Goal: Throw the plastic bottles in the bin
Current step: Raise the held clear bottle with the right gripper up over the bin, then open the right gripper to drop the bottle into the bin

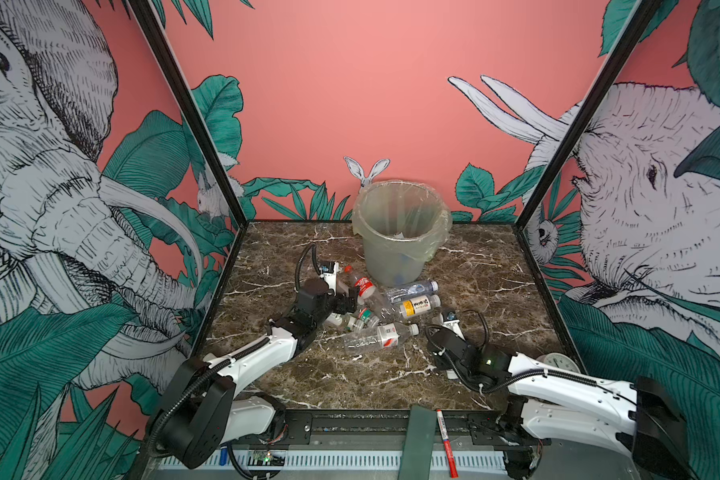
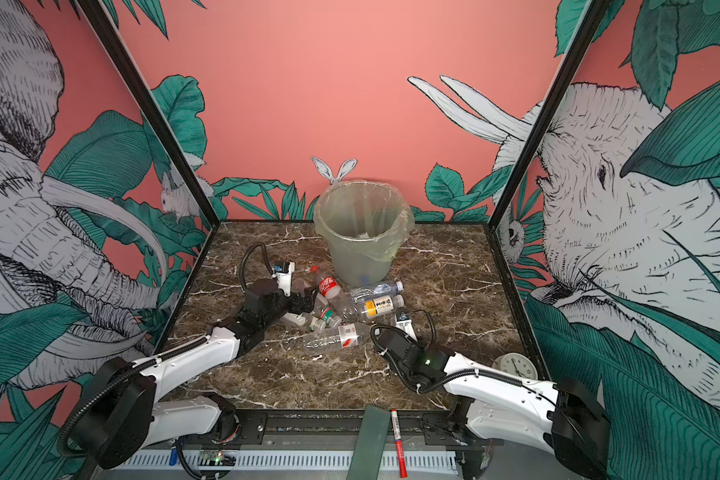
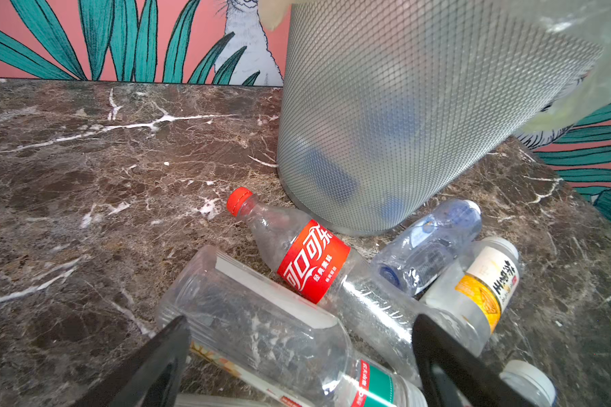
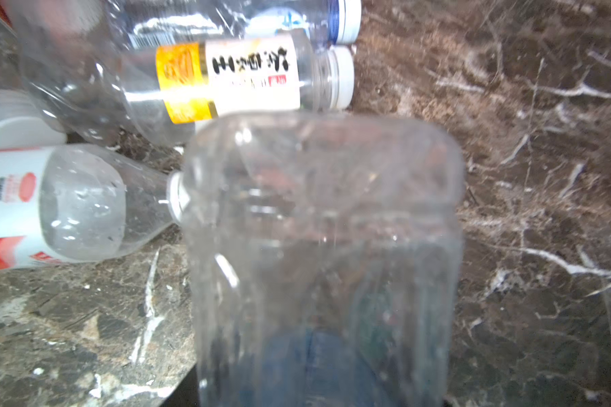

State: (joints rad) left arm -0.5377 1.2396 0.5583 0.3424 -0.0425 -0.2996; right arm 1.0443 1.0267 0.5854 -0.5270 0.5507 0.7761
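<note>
So the bin [image 1: 395,253] is standing upright at the back, grey-green, with a thin clear bag [image 1: 442,232] folded over its rim, and you can make out blurry blue shapes low down through its wall. The plastic bottles [image 1: 381,311] lie on their sides in a loose heap right in front of it. There's a red-capped cola bottle [image 1: 364,286] just beside the bin's base and a bluish water bottle [image 1: 412,289] up against a yellow-and-white labelled bottle [image 1: 418,306]. There's also a green-labelled bottle [image 1: 365,316], plus a white-and-red labelled bottle [image 1: 381,338] nearest the front. One clear bottle [image 4: 321,246] fills the right wrist view, blurred.
</note>
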